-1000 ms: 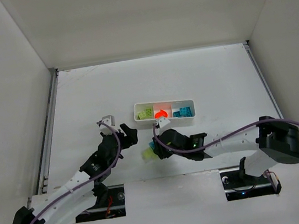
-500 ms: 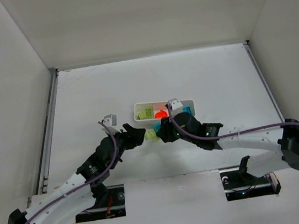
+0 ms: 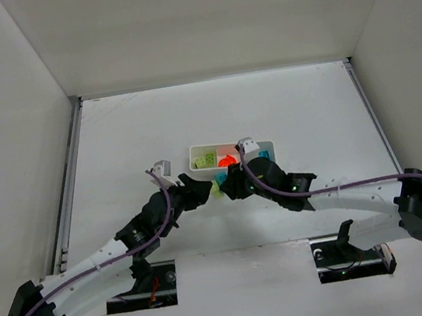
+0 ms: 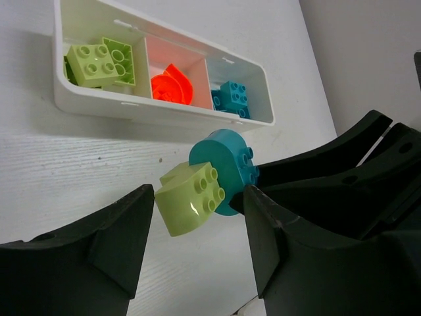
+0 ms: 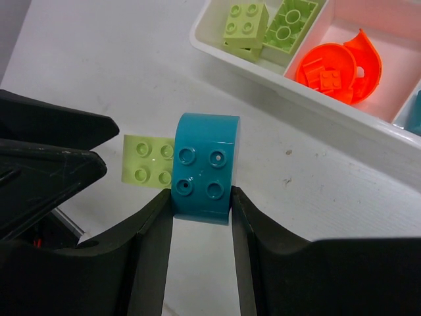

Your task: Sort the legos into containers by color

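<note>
Both arms have closed in on each other since a second ago, meeting just in front of the tray (image 4: 164, 110); the right gripper (image 5: 200, 197) is clenched on a teal rounded lego (image 5: 202, 164), with a yellow-green lego (image 5: 148, 161) stuck to its side; the left gripper (image 4: 197, 204) straddles that green piece (whether its fingers already pinch it, I cannot tell); the tray's compartments hold green bricks (image 4: 99, 59), an orange-red piece (image 4: 172, 84) and a blue brick (image 4: 230, 99).

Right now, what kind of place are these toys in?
Probably a robot test booth, not a home: a white table boxed in by plain walls, two robot arms bolted at its edge, and one small tray of toy bricks.
</note>
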Motion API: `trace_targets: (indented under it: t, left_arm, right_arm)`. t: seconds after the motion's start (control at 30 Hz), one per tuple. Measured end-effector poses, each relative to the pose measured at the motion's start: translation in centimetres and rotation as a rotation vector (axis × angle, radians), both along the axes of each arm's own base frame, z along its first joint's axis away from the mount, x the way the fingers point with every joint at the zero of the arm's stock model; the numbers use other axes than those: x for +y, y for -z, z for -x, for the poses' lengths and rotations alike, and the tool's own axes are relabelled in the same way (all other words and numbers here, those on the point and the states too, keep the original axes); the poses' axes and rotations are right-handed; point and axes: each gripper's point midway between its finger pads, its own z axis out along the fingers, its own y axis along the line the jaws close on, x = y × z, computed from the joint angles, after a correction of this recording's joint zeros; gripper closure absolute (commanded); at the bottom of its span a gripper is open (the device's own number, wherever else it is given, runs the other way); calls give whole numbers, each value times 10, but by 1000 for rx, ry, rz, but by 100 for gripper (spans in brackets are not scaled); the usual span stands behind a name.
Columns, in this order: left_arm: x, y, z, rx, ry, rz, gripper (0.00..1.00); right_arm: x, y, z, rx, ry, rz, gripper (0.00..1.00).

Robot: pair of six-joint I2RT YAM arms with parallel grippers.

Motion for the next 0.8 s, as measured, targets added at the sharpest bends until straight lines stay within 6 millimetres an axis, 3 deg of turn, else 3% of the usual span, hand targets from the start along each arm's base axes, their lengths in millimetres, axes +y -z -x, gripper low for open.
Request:
trace_targets:
  t: [0.63,0.8]
  left_arm:
    - [-3,6,-4,17,-9,0,49]
    - [-5,6,-5,20,-8,4,54]
  right_arm:
    - [-5,-14,-7,-7,27,-63,67]
    - [-3,-17,-8,-12,28,-78,67]
